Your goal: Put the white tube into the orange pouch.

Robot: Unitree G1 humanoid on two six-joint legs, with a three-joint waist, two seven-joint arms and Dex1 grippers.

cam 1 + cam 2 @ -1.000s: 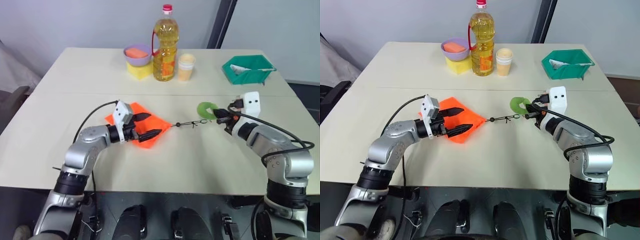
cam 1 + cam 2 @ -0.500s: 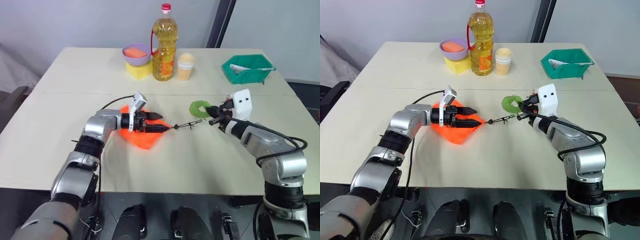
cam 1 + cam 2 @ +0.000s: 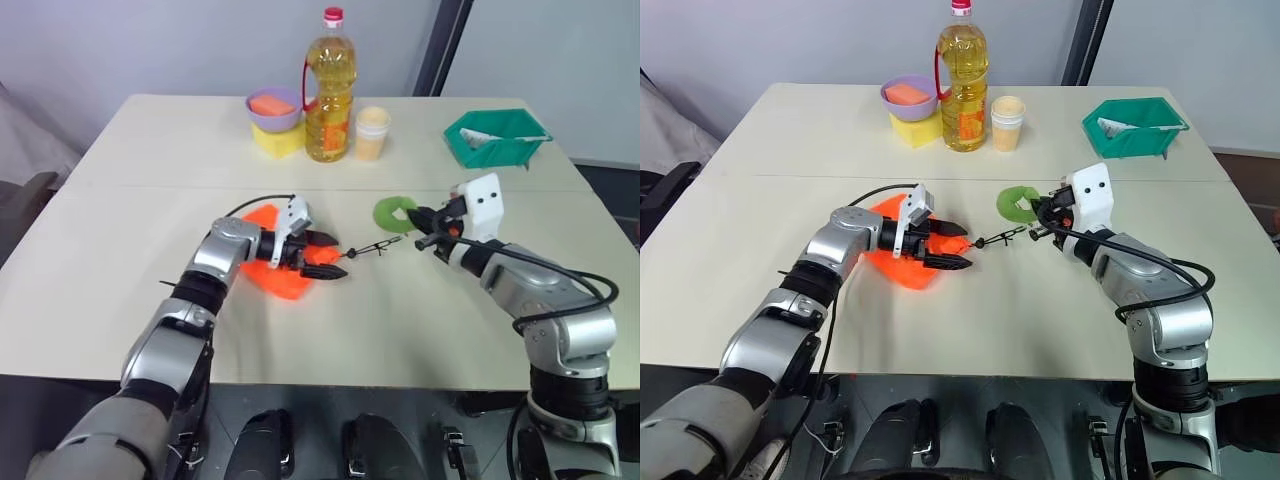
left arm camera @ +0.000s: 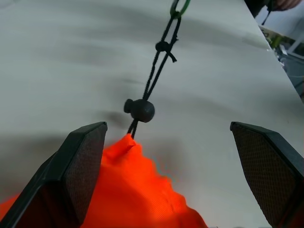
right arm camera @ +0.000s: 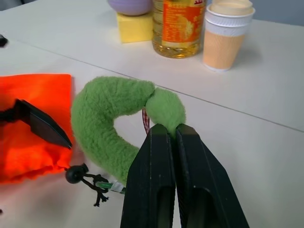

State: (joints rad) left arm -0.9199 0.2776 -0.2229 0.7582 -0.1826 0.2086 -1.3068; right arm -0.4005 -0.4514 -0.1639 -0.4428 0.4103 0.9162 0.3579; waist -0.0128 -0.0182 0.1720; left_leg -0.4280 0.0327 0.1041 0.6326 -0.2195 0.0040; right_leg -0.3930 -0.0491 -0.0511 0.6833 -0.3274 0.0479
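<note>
My left gripper [image 3: 335, 255] stands wide open around the mouth corner of the orange pouch [image 3: 272, 262], a corner held up off the table [image 3: 150, 170] by the cord. My right gripper [image 3: 1045, 215] is closed on the green ring [image 3: 1015, 202], so the black cord [image 4: 159, 61] runs tight between us. The white tube I cannot find on the table (maybe it lies in the green bin [image 3: 497, 137], I cannot tell). My worry: if the right arm pulls more, the cord draws the mouth shut, and then the left fingers catch only fabric.
</note>
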